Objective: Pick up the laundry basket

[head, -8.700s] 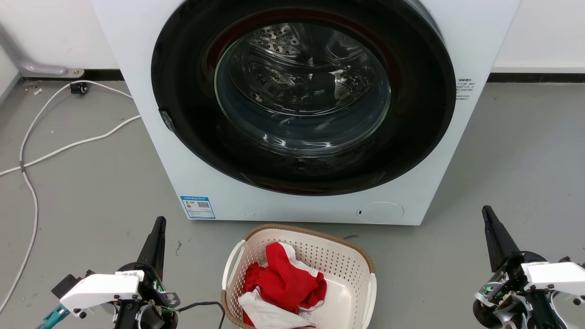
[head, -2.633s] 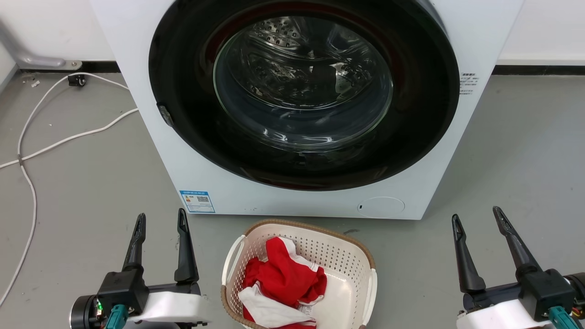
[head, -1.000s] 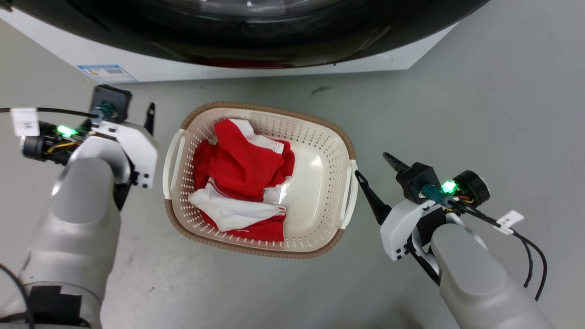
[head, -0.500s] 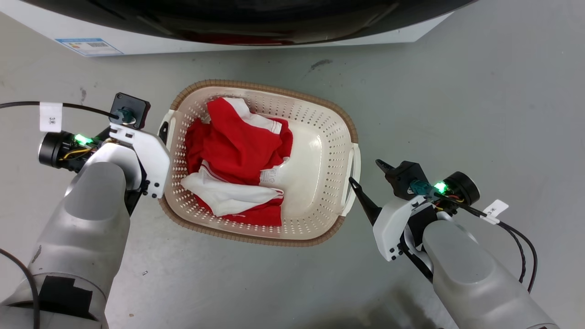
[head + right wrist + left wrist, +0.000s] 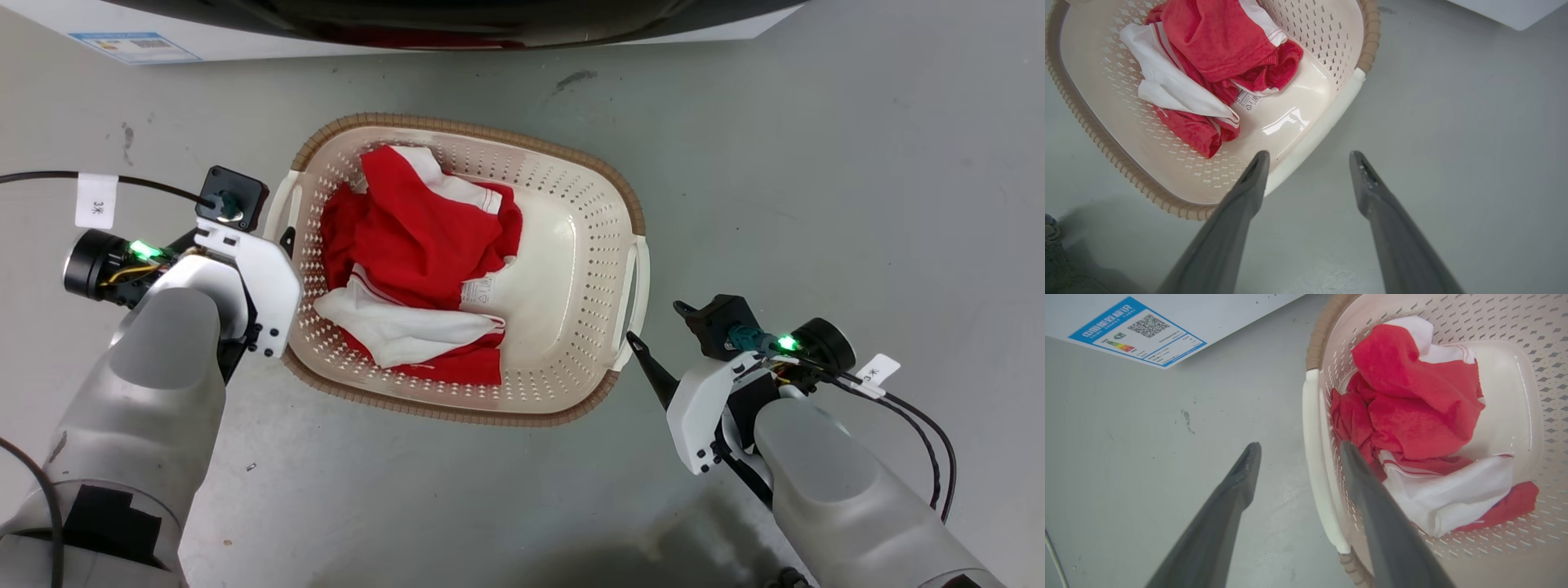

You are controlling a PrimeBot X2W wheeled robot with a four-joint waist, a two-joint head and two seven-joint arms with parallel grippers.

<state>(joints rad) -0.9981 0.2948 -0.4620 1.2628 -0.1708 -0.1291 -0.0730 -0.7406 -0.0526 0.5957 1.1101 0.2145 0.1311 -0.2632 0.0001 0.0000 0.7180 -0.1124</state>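
Note:
The laundry basket (image 5: 571,245) sits on the grey floor, cream, perforated, with a brown rim, holding red and white clothes (image 5: 416,245). My left gripper (image 5: 1300,446) is open at the basket's left handle (image 5: 1314,465), one finger outside over the floor and one over the clothes inside. In the head view it (image 5: 282,237) is mostly hidden under its wrist. My right gripper (image 5: 1309,155) is open at the right handle (image 5: 1323,118), its left finger over the basket's edge and its right finger over bare floor. In the head view it (image 5: 657,324) sits beside that handle (image 5: 641,286).
The white washer front (image 5: 694,33) with its dark door runs along the top of the head view, close behind the basket, and a blue label (image 5: 135,46) is stuck at its left. Black cables (image 5: 931,441) trail from both wrists. Grey floor surrounds the basket.
The head camera has tilted down, so the washer has slid up mostly out of the picture. Both grippers opened and swung in from the front to the basket's two handles, closing in over the last second.

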